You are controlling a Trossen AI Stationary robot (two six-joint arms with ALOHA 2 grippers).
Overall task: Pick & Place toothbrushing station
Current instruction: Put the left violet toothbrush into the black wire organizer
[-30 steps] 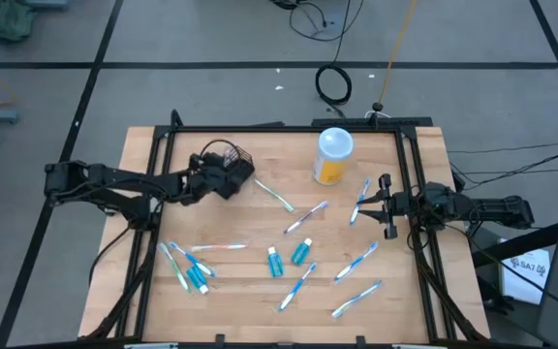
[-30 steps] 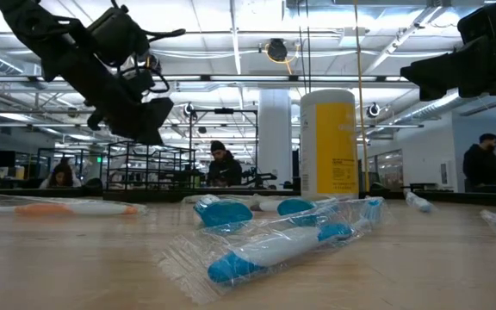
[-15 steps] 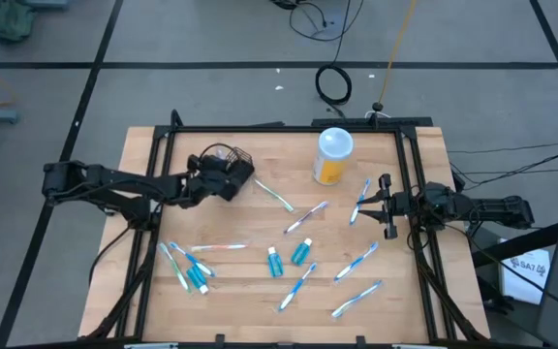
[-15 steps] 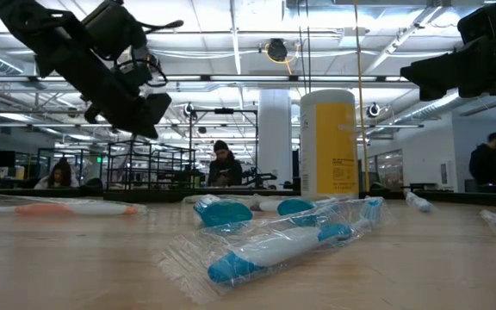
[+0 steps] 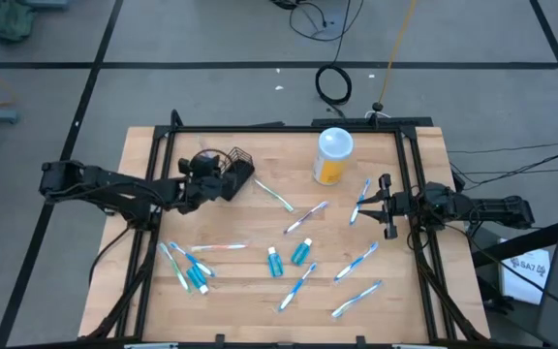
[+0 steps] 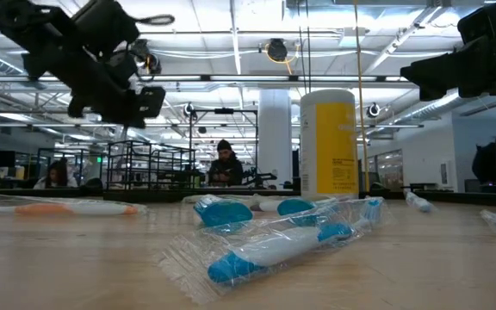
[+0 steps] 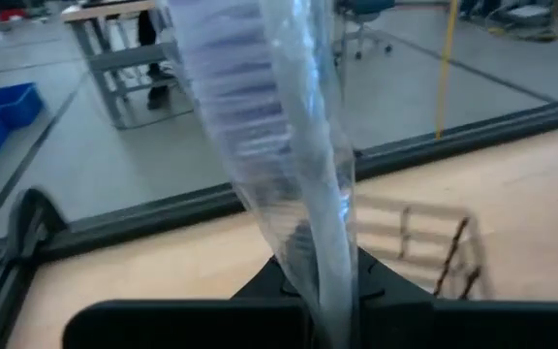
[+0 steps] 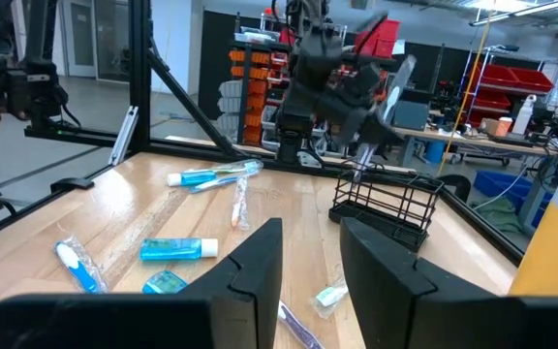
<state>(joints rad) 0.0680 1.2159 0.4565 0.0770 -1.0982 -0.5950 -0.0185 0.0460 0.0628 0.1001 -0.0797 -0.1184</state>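
Landmark: wire-mesh basket (image 5: pixel 237 163), standing at the far left of the tabletop (image 5: pixel 260 320).

Nearest the camera in the low view, well short of the basket: wrapped toothbrush (image 6: pixel 282 245) lying flat in clear film, teal tubes (image 6: pixel 231 211) just behind it. The high view shows the other toothbrushes (image 5: pixel 356 262) scattered loose across the tabletop, none in the basket yet, so sorting looks barely begun.

Right gripper (image 5: pixel 387 206), well right of the basket, hovers at the tabletop's right edge; jaws part-open with a gap showing in its wrist view, nothing between them. Probably waiting.

Left gripper (image 5: pixel 200 173) sits just beside the basket, raised off the tabletop. Jaws clamped on a wrapped toothbrush (image 7: pixel 289 165), which stands up steeply out of them, likely so it can be dropped in end-first.

Beyond the basket, to its right: yellow canister with white lid (image 5: pixel 334 155). Label print unreadable.
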